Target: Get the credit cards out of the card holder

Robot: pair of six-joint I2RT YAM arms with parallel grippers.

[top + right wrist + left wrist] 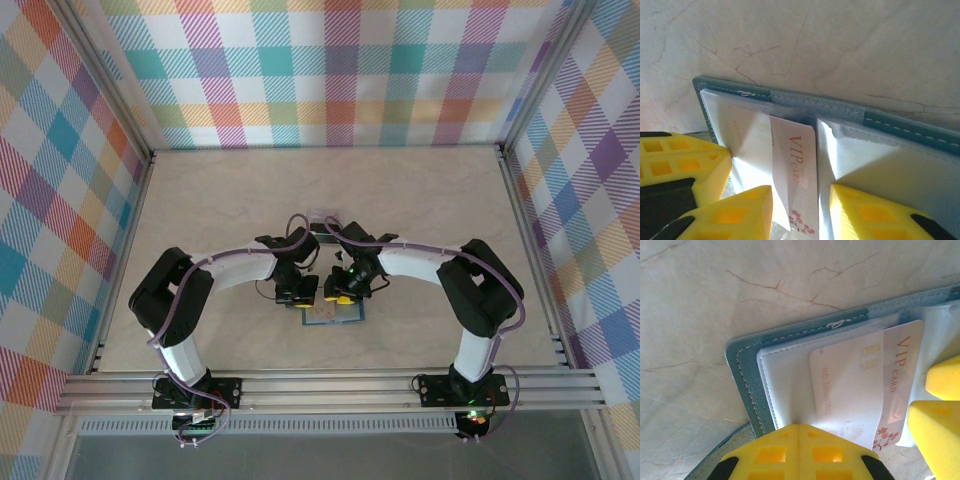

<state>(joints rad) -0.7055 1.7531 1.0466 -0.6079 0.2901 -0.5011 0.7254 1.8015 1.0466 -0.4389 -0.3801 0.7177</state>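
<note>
The teal card holder [335,316] lies open on the table under both grippers; its stitched edge [747,385] [815,102] frames pale clear sleeves. A white credit card marked VIP [797,165] [900,370] sticks partway out near the fold. The rest of it sits inside the left sleeve. My left gripper [799,432] [298,292] is shut, its tip pressed onto the left sleeve, which creases around it. My right gripper [800,210] [345,294] stands open, jaws either side of the VIP card, with one of its fingers [942,382] beside that card.
The marbled table [200,220] is boxed in by plaid walls [330,70] on three sides. An aluminium rail [330,385] runs along the near edge. A small pale flat thing [325,213] lies just behind the grippers.
</note>
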